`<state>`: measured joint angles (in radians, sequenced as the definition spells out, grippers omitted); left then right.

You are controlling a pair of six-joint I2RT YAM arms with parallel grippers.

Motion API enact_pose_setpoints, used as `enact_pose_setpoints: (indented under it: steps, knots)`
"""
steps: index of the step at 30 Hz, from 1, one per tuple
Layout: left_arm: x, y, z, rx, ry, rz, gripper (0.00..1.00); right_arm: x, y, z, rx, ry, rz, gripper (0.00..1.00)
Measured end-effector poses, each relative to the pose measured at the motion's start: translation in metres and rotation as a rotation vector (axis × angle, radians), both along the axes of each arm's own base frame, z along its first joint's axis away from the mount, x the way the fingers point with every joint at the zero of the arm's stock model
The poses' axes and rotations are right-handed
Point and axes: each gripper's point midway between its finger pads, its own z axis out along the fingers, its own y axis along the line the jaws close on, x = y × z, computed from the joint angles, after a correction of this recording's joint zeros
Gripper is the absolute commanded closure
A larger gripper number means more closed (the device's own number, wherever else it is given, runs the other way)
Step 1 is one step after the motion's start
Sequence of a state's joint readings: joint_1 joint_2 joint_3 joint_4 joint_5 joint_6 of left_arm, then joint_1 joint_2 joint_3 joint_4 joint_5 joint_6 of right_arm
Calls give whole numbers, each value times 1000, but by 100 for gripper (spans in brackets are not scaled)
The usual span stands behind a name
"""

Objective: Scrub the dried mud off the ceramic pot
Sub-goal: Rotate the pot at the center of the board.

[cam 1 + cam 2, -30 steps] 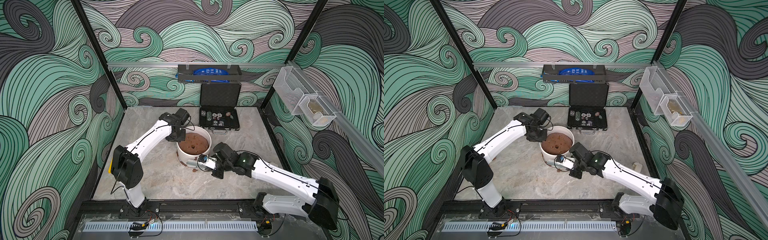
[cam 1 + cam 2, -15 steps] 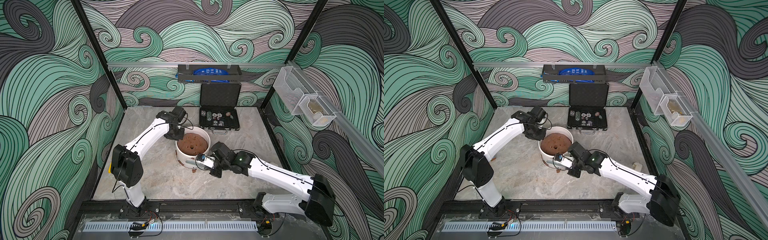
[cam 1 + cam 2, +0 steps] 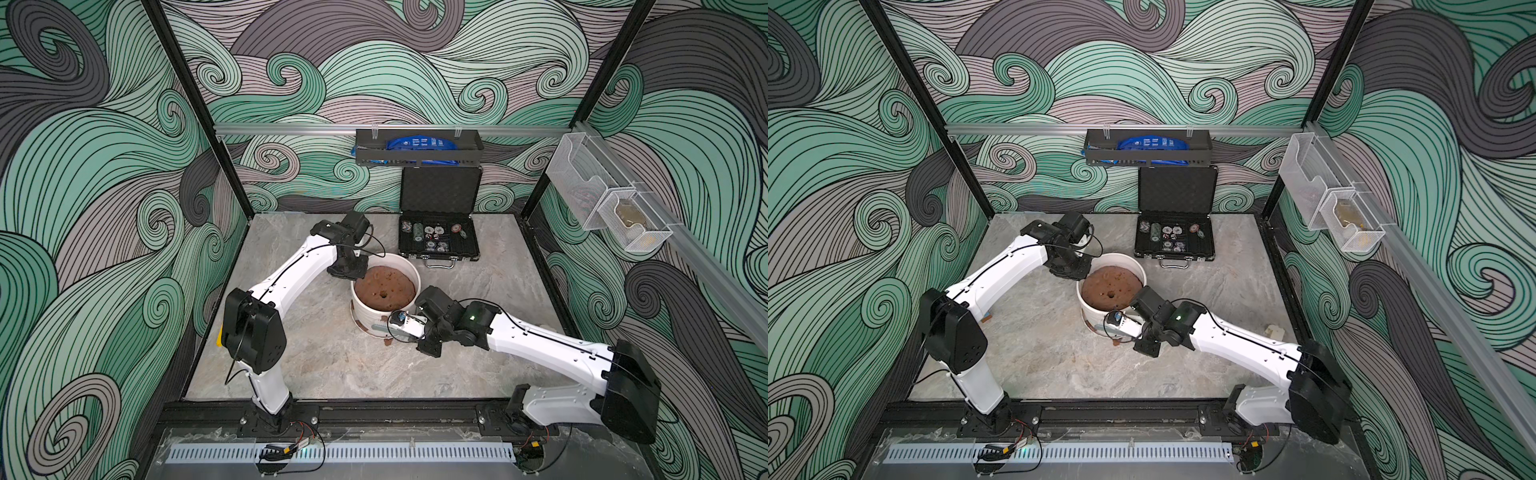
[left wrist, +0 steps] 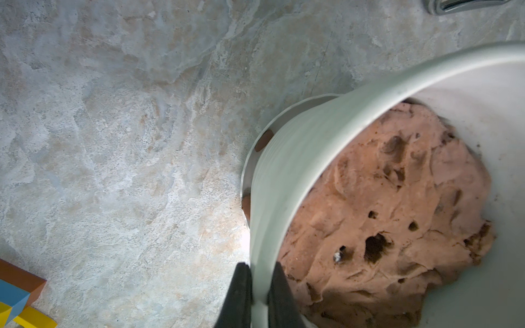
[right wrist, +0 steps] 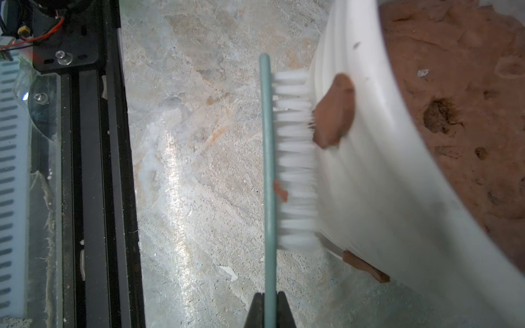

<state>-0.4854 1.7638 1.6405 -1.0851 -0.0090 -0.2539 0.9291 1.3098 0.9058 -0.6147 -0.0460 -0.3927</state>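
Observation:
The white ribbed ceramic pot stands mid-table, filled with a brown soil mound. My left gripper is shut on the pot's far-left rim, one finger outside and one inside. My right gripper is shut on the teal handle of a brush with white bristles. The bristles press on the pot's near wall beside a patch of dried mud. Another lump sits at the pot's base, and a crumb clings to the bristles. In a top view the brush lies along the pot's front.
An open black chip case sits at the back, under a black wall shelf. Clear bins hang on the right wall. A coloured block lies left of the pot, a small white object at the right. The black front rail runs in front of the brush, across a stretch of bare table.
My right arm has slid the brush a little to the left along the pot's front wall. The left arm's wrist shifted slightly back, still gripping the rim.

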Motion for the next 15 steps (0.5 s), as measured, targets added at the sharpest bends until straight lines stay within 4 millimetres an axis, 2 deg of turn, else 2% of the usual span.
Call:
enact_pose_setpoints:
  steps: [4,10,15]
  knots:
    - [0,1,0,-4,3,0,98,-6,0,7,12,-7,19,100]
    - [1,0,0,-11,10,-7,98,-4,-4,36,92,-67,6,100]
    - [1,-1,0,-12,13,-15,99,11,-14,33,77,-66,-53,100]
